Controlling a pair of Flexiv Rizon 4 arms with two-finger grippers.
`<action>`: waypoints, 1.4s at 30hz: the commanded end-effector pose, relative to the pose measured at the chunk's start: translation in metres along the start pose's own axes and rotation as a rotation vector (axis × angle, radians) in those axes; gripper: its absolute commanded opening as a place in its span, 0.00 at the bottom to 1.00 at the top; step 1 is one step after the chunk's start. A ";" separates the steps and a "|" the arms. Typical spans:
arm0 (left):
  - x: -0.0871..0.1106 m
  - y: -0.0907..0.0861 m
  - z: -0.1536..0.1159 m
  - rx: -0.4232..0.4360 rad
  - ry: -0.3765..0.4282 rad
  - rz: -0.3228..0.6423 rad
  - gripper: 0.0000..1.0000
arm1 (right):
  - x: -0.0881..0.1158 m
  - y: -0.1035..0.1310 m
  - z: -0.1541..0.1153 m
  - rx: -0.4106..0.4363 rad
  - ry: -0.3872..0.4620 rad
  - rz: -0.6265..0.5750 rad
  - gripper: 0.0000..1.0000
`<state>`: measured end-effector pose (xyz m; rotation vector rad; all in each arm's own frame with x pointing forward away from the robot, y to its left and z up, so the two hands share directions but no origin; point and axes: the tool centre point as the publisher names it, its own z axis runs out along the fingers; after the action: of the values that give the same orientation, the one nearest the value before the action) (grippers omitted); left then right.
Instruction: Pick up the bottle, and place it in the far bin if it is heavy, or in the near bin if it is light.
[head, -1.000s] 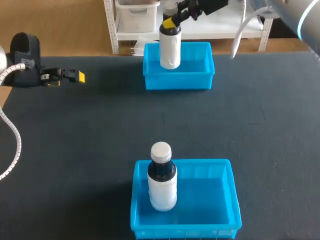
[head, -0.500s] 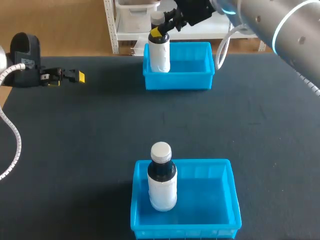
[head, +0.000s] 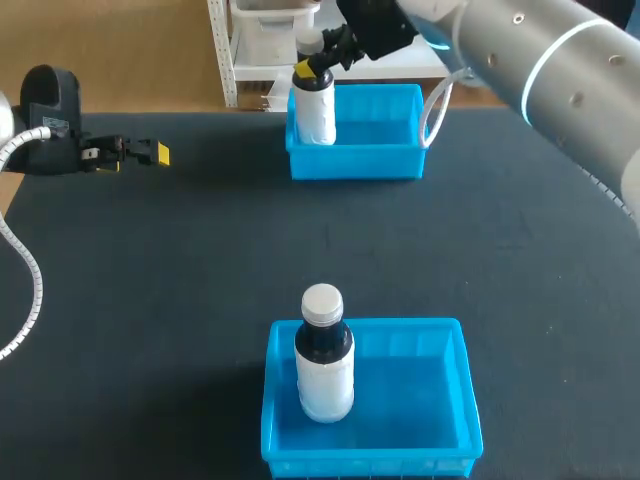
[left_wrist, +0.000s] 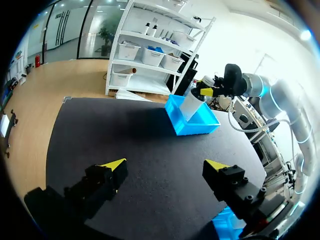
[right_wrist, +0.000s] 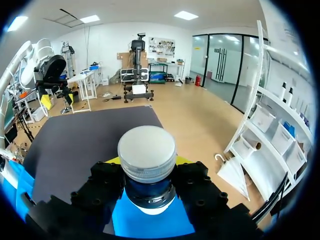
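My right fingers (right_wrist: 199, 186) clamp the neck of the bottle (right_wrist: 146, 150) from two sides, just under its pale cap. The right gripper (head: 311, 66) reaches in over the far edge of the table (head: 200, 260), on an arm that enters from the right. The white bottle stands upright with its lower part inside the far bin (head: 356, 164), at that bin's left end. Whether its base rests on the bin floor cannot be told. The blue far bin sits against the table's far edge, near the middle.

My left gripper (left_wrist: 165, 167) hangs near the table's left edge, toward the far corner. Its yellow-tipped fingers are spread wide, with nothing between them and touching nothing, and they point across the dark tabletop toward the far bin.

The near bin (head: 372, 464), also blue, sits at the table's near edge, near the middle. A second bottle (head: 325, 365) stands upright at that bin's left side, white with a dark band and a pale cap, well apart from both grippers.
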<state>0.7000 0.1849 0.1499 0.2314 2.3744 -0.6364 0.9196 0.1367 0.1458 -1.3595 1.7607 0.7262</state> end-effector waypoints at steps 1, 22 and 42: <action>0.000 0.000 0.000 0.000 0.000 0.000 1.00 | -0.003 -0.016 0.005 -0.309 0.006 0.005 0.00; 0.000 0.000 0.000 0.000 0.000 0.000 1.00 | 0.015 -0.023 0.005 -0.311 -0.002 0.045 0.16; 0.000 0.000 0.000 0.000 0.000 0.000 1.00 | 0.023 -0.023 0.009 -0.320 0.014 0.066 1.00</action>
<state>0.7000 0.1849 0.1499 0.2314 2.3744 -0.6364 0.9286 0.1231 0.1228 -1.2971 1.8262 0.7142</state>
